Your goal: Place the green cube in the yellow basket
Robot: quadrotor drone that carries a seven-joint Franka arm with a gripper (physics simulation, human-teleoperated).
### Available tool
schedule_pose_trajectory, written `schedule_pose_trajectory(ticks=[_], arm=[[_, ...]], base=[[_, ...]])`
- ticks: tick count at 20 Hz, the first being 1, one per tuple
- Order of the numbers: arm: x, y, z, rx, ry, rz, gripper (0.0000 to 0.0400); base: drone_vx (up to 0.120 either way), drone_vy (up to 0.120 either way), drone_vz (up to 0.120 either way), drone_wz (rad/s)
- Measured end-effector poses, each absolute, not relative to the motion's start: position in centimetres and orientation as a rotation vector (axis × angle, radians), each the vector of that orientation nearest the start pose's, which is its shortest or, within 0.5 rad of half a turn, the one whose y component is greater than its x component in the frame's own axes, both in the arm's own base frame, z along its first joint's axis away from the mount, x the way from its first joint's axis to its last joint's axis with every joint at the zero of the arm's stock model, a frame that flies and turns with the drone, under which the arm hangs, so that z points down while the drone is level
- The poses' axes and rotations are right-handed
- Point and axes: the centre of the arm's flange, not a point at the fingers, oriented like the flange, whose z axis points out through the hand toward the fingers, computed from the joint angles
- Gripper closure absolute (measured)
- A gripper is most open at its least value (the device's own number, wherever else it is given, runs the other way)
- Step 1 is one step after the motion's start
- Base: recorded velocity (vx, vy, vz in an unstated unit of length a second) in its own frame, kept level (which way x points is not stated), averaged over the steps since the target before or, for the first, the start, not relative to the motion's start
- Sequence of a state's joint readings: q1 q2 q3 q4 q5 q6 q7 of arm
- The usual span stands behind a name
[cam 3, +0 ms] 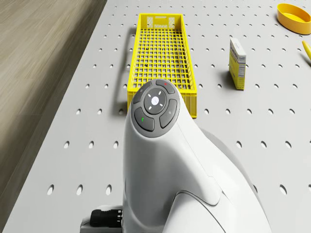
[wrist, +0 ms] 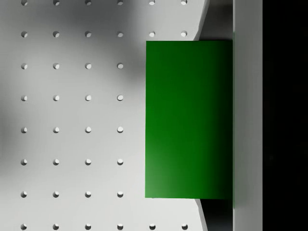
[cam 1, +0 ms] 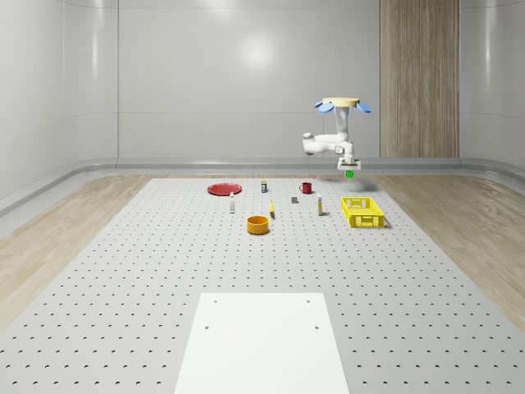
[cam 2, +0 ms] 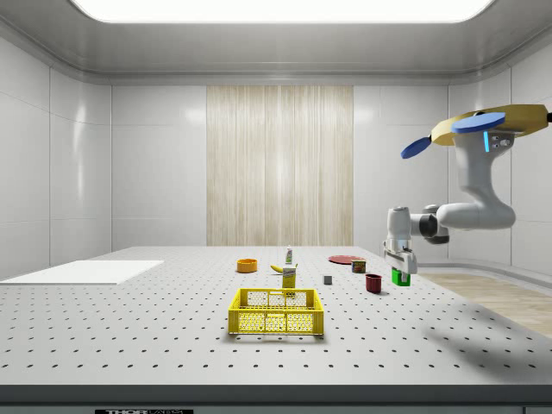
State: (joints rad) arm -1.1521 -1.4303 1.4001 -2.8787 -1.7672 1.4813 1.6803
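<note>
Drone point(cam 1: 340, 104) hovers beyond the yellow basket point(cam 1: 362, 212), gripper point(cam 1: 349, 171) clamping the green cube point(cam 1: 349, 174); next, carry toward six o'clock, above the basket

Perforated table point(cam 1: 123, 271) with yellow basket point(cam 1: 362, 213)

The drone point(cam 2: 496, 125) had a flat tan-yellow disc body with rounded blue rotor blades at its rim and a small cyan light strip on its side. From its underside hung the arm point(cam 2: 466, 207), glossy white with smooth rounded links and darker grey bands at the joints. The link nearest the drone's camera carried a round dark-grey button pad point(cam 3: 155, 104) with a pale centre button, a tiny red mark and a tiny green mark. Just above the gripper point(cam 2: 400, 269) sat a white wrist block; a small black ribbed part point(cam 3: 104, 217) showed beside the arm's base.
</note>
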Motion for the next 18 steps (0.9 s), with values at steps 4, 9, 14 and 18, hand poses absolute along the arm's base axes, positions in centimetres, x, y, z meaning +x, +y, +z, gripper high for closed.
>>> schedule_pose_trajectory(ticks=[4, 9, 14, 18], arm=[[30.68, 0.01, 47.88, 0.003, -0.004, 0.788, 0.0150], [30.68, 0.01, 47.87, 0.003, -0.004, 0.787, 0.0150], [30.68, 0.01, 47.86, 0.003, -0.004, 0.787, 0.0150], [30.68, 0.01, 47.86, 0.003, -0.004, 0.787, 0.0150]], base=[[0.120, 0.000, 0.050, 0.000], [0.120, 0.000, 0.016, 0.000], [0.120, 0.000, 0.000, 0.000], [0.120, 0.000, 0.000, 0.000]])
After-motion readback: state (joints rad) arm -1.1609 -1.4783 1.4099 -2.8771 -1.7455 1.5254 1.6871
